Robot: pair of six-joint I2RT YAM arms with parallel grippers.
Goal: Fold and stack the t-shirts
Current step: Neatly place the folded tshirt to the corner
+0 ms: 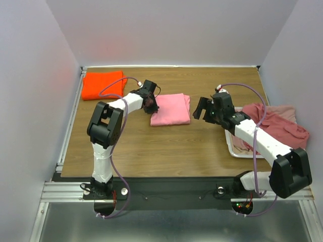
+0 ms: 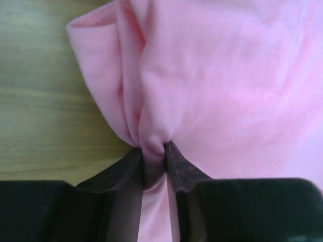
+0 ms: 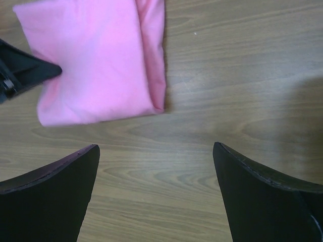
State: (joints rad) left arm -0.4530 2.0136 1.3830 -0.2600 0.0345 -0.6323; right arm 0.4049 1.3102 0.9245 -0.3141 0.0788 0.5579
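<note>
A folded light pink t-shirt (image 1: 171,109) lies mid-table. My left gripper (image 1: 150,105) is at its left edge, and in the left wrist view it (image 2: 153,147) is shut on a pinch of that pink cloth (image 2: 217,85). A folded bright orange t-shirt (image 1: 103,84) lies at the back left corner. Dusty rose and pale pink t-shirts (image 1: 280,126) are heaped at the right. My right gripper (image 1: 203,110) hovers open just right of the pink t-shirt (image 3: 96,60), with bare wood between its fingers (image 3: 156,148).
A white plastic tray (image 1: 233,148) sits under the heap of shirts at the right table edge. White walls close the table at the back and sides. A metal rail (image 1: 68,136) runs along the left edge.
</note>
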